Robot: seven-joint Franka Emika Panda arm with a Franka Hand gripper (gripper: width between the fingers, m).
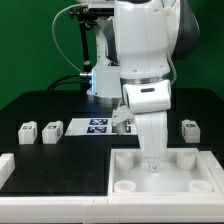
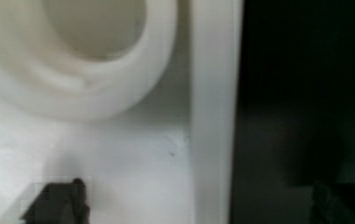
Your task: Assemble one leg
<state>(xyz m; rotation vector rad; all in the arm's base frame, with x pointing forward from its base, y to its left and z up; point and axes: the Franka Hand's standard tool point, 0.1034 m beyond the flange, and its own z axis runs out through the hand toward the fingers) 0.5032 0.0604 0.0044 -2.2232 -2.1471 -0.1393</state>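
Note:
The large white tray-like piece (image 1: 165, 170) with round corner sockets lies at the front of the black table. My gripper (image 1: 150, 160) is down at its far edge, between two sockets. In the wrist view the gripper (image 2: 197, 205) is open and empty; its dark fingers (image 2: 53, 203) stand wide apart on either side of the tray's edge (image 2: 213, 120), close to one round socket (image 2: 85, 50). Two legs (image 1: 27, 131) (image 1: 51, 130) stand at the exterior view's left and one leg (image 1: 189, 129) at its right. A tag on the marker board shows partly behind my arm.
The marker board (image 1: 97, 125) lies flat behind the tray. A white raised border (image 1: 8, 170) runs along the exterior view's left and front. The arm's base and cables stand at the back.

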